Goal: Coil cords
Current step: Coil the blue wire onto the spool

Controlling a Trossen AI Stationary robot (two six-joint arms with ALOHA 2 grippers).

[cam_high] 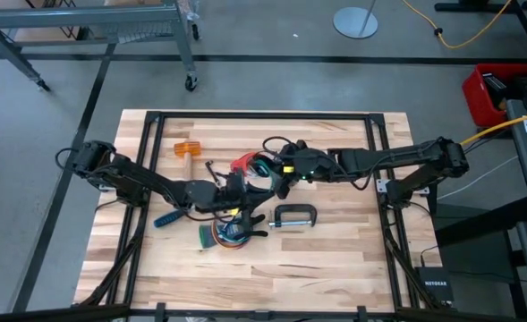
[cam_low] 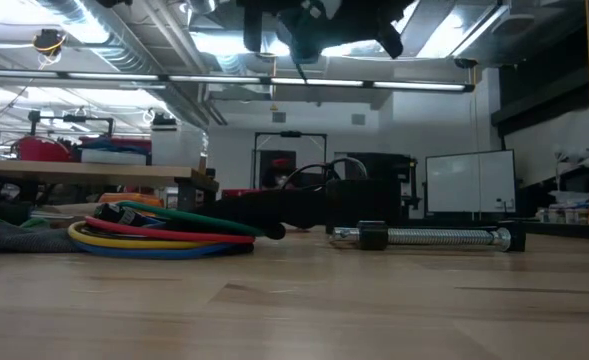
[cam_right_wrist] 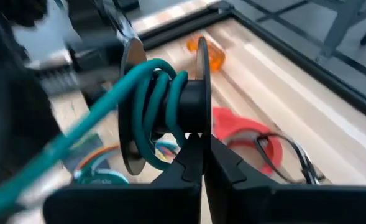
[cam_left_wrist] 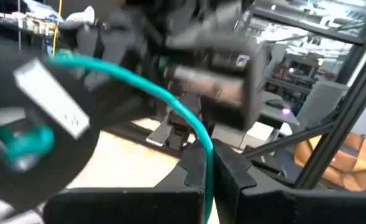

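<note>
A teal cord [cam_right_wrist: 146, 93] is wound in a few turns on a black spool [cam_right_wrist: 186, 102] with two disc flanges, held above the table's middle. My right gripper [cam_right_wrist: 201, 163] is shut on the spool and comes in from the right [cam_high: 279, 172]. My left gripper [cam_left_wrist: 209, 174], on the spool's near left [cam_high: 237, 186], is shut on the cord's free stretch. A looped multicoloured bundle of cords [cam_high: 223, 234] lies on the table near the front [cam_low: 154, 236]. A red piece with a thin dark cord [cam_right_wrist: 251, 134] lies on the table below the spool. My left gripper pinches the teal cord [cam_left_wrist: 206, 146] between its two fingers, which lie across it. From the fingers the cord rises in a curve toward the spool, clear of the table. My right gripper pinches the rim of one spool flange [cam_right_wrist: 201, 124] between its two fingers, slanting down from the table's right. The spool is lifted clear of the table.
A black C-clamp [cam_high: 292, 216] lies right of the bundle [cam_low: 424, 237]. A mallet with an orange head [cam_high: 185, 152] lies at the far left, and a blue-handled screwdriver [cam_high: 166, 218] lies under the left arm. A black frame [cam_high: 263, 116] borders the table top.
</note>
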